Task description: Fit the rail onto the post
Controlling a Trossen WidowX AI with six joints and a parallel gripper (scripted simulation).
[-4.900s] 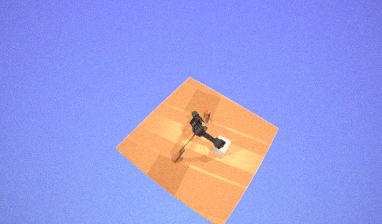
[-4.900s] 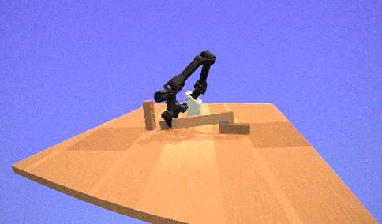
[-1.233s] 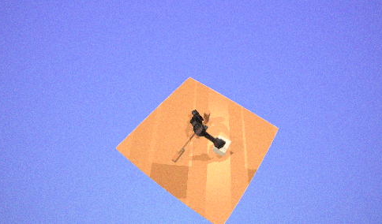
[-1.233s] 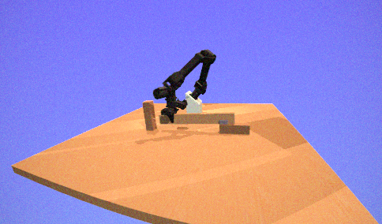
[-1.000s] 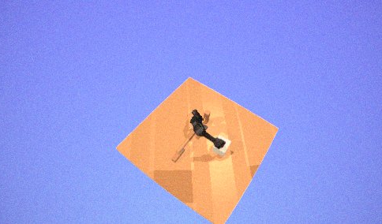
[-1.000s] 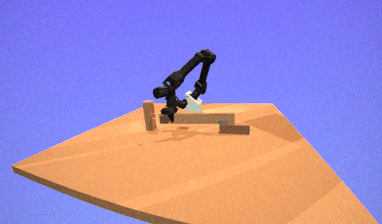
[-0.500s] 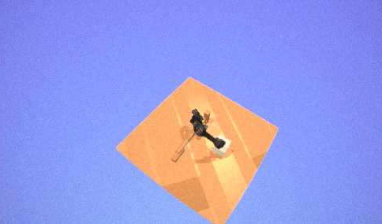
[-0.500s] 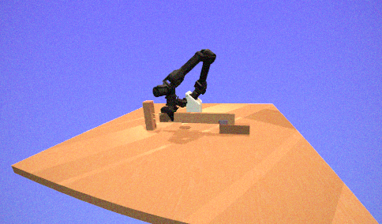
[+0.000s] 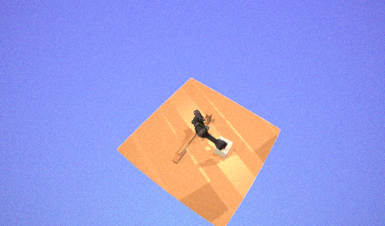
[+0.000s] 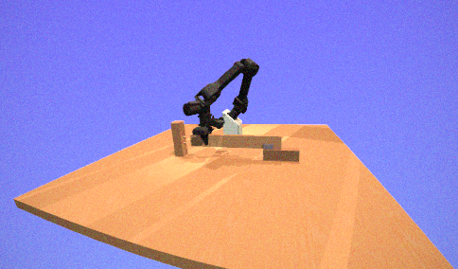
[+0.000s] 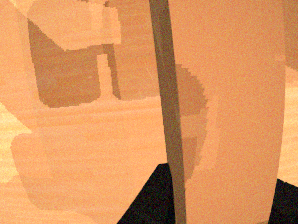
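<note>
The long wooden rail is raised off the table and looks about level. My gripper is shut on it near its post end. The short wooden post stands upright just left of that end in the exterior view, with a small gap between them. Small pegs show on the post's rail side, outside the rail. The rail's far end is at the bluish bracket on the low footboard block; how deeply it sits is unclear. The holes are not visible.
The arm's white base stands behind the rail in the exterior view. The arm arches above the rail, and the post shows just right of its gripper end in the top view. Shadows and pale light patches lie across the wooden table.
</note>
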